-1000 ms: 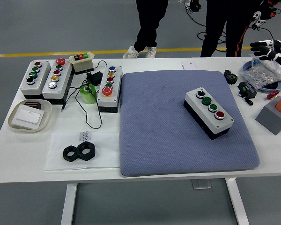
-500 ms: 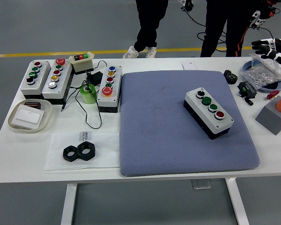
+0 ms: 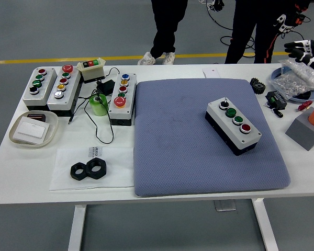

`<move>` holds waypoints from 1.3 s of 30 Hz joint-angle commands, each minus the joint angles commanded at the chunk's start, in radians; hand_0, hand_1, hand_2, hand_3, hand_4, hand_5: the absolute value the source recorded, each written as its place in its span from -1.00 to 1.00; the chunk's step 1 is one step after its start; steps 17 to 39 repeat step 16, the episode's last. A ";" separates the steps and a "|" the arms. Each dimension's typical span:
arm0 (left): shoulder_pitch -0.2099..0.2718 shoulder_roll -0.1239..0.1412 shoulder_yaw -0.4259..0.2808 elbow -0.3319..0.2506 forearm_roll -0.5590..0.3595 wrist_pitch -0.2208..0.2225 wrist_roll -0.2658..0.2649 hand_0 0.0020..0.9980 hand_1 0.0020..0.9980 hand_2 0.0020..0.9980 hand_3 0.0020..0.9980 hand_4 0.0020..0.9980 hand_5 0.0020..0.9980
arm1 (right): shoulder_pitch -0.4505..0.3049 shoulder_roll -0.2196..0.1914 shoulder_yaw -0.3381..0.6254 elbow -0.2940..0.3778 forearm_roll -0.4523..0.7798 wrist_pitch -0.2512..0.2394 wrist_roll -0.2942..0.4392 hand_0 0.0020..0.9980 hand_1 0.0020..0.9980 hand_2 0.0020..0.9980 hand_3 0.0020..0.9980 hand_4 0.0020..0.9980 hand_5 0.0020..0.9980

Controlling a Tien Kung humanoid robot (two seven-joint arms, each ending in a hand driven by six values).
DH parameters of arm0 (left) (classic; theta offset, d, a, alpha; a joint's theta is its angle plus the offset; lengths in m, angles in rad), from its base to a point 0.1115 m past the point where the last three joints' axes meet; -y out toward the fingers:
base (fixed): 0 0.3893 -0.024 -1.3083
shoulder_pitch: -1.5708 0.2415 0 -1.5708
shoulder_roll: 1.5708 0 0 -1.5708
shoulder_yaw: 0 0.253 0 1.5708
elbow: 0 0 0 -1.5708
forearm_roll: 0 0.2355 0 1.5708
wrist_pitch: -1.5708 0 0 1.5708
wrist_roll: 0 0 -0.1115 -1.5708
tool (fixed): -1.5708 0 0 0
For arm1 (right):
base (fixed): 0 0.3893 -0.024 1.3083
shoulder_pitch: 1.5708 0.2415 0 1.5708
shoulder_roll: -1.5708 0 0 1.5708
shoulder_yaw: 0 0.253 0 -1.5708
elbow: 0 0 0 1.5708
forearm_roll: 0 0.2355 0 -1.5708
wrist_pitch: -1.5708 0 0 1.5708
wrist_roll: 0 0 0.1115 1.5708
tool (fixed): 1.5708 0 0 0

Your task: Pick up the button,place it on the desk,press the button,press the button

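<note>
On the blue mat [image 3: 199, 151] sits the button box [image 3: 233, 125]; right hand [image 3: 305, 49], fingers apart and empty, should grip its long sides squarely.

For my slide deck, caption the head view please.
Button box sits on the blue mat; right robot hand hovers at the table's far right.

A grey button box [image 3: 233, 125] sits on the blue mat [image 3: 206, 137] on the white counter [image 3: 36, 170]; the right robot hand [image 3: 305, 51] hovers, fingers spread, at the far right edge
</note>
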State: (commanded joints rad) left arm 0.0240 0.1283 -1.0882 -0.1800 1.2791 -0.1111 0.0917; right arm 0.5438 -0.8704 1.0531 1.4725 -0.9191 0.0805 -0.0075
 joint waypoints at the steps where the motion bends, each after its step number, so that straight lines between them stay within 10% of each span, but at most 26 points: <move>1: -0.001 0.000 0.001 0.000 -0.001 0.000 0.000 0.49 0.83 0.97 0.90 0.22 1.00 | -0.004 0.003 0.004 0.001 -0.022 -0.001 -0.005 0.84 0.74 0.69 0.62 0.34 0.37; 6: -0.003 -0.002 0.002 0.000 -0.001 0.000 -0.001 0.49 0.83 0.97 0.90 0.22 1.00 | -0.035 0.051 0.039 0.013 -0.113 -0.007 -0.020 0.84 0.74 0.69 0.62 0.34 0.37; 7: -0.003 -0.003 0.003 0.000 -0.002 0.000 -0.001 0.49 0.83 0.97 0.90 0.22 1.00 | -0.043 0.065 0.051 0.016 -0.140 -0.008 -0.025 0.83 0.74 0.67 0.61 0.27 0.06; 16: -0.005 -0.018 0.007 0.000 0.007 -0.003 0.001 0.49 0.83 0.97 0.90 0.22 1.00 | -0.114 0.318 0.306 0.051 -0.478 0.048 -0.083 0.83 0.74 0.67 0.61 0.27 0.04; 39: -0.005 -0.018 0.007 0.000 0.007 -0.003 0.001 0.49 0.83 0.97 0.90 0.22 1.00 | -0.114 0.318 0.306 0.051 -0.478 0.048 -0.083 0.83 0.74 0.67 0.61 0.27 0.04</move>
